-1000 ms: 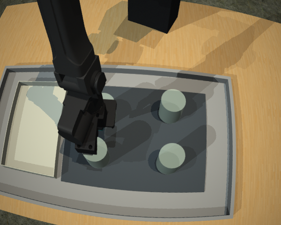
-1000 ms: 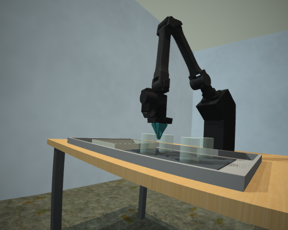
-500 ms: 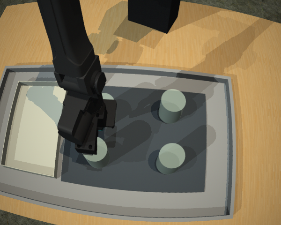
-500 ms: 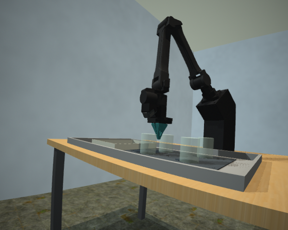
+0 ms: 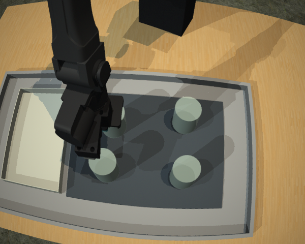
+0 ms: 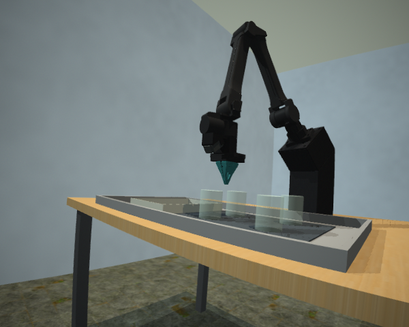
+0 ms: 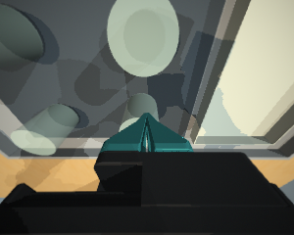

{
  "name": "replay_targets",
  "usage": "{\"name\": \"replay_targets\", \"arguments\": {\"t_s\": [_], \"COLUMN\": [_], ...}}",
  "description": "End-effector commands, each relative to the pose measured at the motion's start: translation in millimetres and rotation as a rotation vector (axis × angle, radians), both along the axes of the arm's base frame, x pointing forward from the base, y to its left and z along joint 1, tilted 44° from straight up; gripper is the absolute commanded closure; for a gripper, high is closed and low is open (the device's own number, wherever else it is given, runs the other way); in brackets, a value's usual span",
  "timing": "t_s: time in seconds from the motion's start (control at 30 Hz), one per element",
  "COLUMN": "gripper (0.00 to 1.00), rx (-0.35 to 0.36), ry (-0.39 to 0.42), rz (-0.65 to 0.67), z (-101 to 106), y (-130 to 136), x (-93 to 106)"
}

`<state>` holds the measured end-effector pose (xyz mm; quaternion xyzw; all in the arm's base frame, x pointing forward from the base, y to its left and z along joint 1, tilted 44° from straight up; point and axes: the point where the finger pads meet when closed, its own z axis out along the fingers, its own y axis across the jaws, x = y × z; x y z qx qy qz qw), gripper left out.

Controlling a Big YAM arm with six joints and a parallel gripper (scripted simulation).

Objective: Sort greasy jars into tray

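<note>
Gripper (image 5: 104,129) (image 6: 226,182) (image 7: 146,117) is hovering, tips pressed together; 1 jar (image 5: 103,165) (image 6: 210,204) (image 7: 143,36), nearest bench's (image 5: 283,131) (image 6: 391,242) (image 7: 73,168) front-left corner, is possibly needing firm mid-wall grip against slipping.

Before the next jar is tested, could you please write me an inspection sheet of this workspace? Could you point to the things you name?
Surface: wooden table (image 5: 283,157) (image 6: 303,270) carrying a rimmed grey steel top (image 5: 147,220) (image 6: 211,228).
Job's things: four glass jars, all upright and apart on the dark drying mat (image 5: 147,195) (image 7: 15,105); cream tray (image 5: 37,136) (image 6: 146,204) (image 7: 269,64) beside it, no jar inside. Grease cannot be judged by eye.
Clutter: nothing seen.
Gripper (image 6: 226,183) (image 7: 146,117): teal fingers shut on nothing, above jar height, touching no jar.
Cables: nothing seen.
Surroundings: pale blue walls, mottled floor (image 5: 5,233) (image 6: 144,296).
</note>
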<state>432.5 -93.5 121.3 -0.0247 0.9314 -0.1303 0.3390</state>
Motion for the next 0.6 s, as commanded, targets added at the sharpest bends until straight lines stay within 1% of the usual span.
{"name": "replay_targets", "arguments": {"t_s": [0.0,0.17,0.4,0.47,0.57], "gripper": [1.0,1.0,1.0,1.0,1.0], "rx": [-0.001,-0.001,-0.001,-0.001,-0.001], "ry": [-0.017,-0.017,-0.017,-0.017,-0.017], "rz": [0.001,0.001,0.001,0.001,0.001], "z": [26,26,11,11,5], "y": [6,6,60,60,84], "x": [-15.1,-15.1,-12.6,-12.6,-11.5]}}
